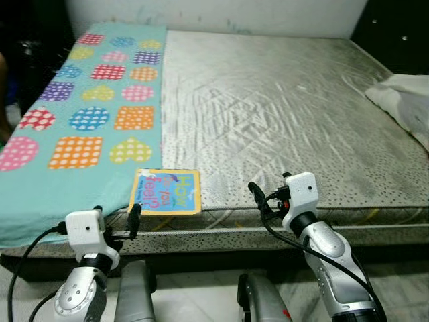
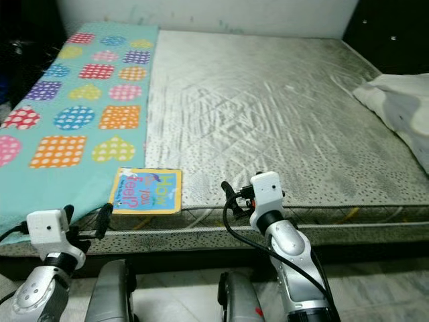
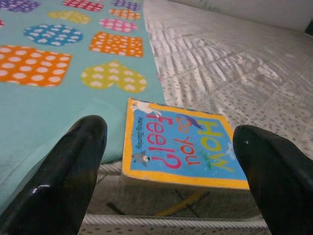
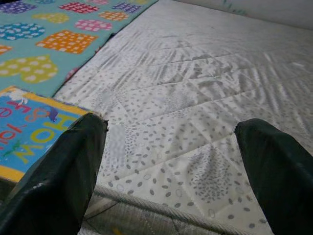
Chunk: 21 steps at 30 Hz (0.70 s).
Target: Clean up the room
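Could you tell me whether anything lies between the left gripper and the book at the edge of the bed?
Nothing visible does. The left gripper is open and points at the book, which lies flat at the mattress edge beside the blanket; only open air separates them.

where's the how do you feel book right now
The book lies flat at the mattress's near edge, left of centre in the head views, overlapping the teal blanket's corner, just ahead of the open left gripper.
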{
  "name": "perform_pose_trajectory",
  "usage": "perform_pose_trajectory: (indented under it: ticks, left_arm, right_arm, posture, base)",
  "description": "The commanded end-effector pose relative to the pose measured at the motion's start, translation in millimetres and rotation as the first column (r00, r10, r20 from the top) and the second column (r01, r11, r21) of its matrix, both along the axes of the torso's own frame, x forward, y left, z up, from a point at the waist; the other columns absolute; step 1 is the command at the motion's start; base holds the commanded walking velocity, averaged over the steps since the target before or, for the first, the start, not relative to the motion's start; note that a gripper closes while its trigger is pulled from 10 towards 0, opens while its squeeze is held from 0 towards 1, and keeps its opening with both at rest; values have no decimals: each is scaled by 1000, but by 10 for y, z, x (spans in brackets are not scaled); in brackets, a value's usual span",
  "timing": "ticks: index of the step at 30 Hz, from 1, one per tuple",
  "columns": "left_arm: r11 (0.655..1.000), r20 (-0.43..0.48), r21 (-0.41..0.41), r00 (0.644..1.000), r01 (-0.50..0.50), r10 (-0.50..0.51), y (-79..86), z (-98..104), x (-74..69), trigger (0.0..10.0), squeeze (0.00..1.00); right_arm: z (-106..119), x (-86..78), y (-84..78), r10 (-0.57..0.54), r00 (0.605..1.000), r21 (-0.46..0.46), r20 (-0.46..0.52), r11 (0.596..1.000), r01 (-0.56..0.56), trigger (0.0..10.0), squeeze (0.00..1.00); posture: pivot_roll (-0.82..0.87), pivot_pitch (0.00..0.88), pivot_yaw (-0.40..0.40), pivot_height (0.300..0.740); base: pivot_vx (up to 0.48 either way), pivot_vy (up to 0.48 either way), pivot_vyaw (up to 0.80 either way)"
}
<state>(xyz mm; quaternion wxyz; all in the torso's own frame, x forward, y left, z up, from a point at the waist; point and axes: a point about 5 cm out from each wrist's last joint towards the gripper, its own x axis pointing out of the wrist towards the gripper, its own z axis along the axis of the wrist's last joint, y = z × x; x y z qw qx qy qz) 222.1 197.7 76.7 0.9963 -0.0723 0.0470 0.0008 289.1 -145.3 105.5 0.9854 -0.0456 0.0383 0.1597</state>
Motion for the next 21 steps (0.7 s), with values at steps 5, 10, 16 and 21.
perform_pose_trajectory:
  ticks: [5,10,16,21]
  left_arm:
    - [1000,9,3,1000,-1,0,13,20,-5,10000,0]
    - [1000,7,3,1000,2,-3,13,19,-3,10000,0]
    - [999,-19,10,999,-31,31,36,-15,-6,10000,0]
    - [1000,-20,2,999,-31,31,36,-19,1,10000,0]
  right_arm:
    - [38,28,-17,-10,1000,-2,11,1000,10,10000,0]
    - [40,27,-21,-13,1000,-3,12,1000,13,10000,0]
    - [32,26,-24,-13,1000,-6,9,1000,13,10000,0]
    - [28,28,-28,-10,1000,-7,7,1000,11,10000,0]
  posture:
    - [-87,70,-68,572]
    - [-89,71,-66,572]
    - [-89,71,-66,572]
    - [-87,73,-70,572]
  base:
    - [405,0,-446]
    - [409,0,-266]
    - [197,0,0]
    - [0,0,0]
